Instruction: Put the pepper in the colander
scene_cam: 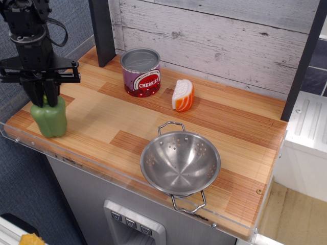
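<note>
The light green pepper [49, 120] stands upright near the front left corner of the wooden counter. My gripper [43, 96] is straight above it, its black fingers closed in on the pepper's top around the stem. The pepper still rests on the counter. The steel colander [164, 156] sits empty near the front edge at the middle of the counter, well to the right of the pepper, with its wire handles pointing to the back and the front.
A purple-and-red cherries can [140, 72] stands at the back, with an orange-and-white wedge [183, 95] to its right. A dark post [102, 30] rises at the back left. The counter's front edge [92, 164] runs close by the pepper and the colander.
</note>
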`<action>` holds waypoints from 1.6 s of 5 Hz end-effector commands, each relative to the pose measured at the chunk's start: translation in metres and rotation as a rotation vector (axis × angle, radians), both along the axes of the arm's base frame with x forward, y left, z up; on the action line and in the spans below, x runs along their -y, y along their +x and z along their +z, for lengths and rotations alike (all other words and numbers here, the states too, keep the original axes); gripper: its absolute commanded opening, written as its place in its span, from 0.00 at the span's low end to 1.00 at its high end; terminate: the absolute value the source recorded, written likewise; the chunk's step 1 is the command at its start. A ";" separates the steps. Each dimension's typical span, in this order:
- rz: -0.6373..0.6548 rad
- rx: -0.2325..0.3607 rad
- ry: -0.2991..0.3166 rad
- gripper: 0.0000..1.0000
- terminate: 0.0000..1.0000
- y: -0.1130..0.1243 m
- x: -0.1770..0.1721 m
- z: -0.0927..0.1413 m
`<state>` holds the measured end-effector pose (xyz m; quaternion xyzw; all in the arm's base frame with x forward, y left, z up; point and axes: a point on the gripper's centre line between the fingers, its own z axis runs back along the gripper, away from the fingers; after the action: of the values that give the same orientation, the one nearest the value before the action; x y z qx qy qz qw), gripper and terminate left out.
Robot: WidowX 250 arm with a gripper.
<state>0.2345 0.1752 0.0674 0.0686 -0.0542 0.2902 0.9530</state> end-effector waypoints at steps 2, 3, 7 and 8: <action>-0.061 0.099 0.049 0.00 0.00 -0.002 0.030 0.049; -0.158 0.121 0.073 0.00 0.00 0.000 0.061 0.062; -0.594 0.169 0.048 0.00 0.00 -0.001 0.180 0.071; -0.670 0.149 0.043 0.00 0.00 -0.002 0.200 0.061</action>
<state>0.2433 -0.0282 0.1233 0.0436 -0.1374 -0.0344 0.9890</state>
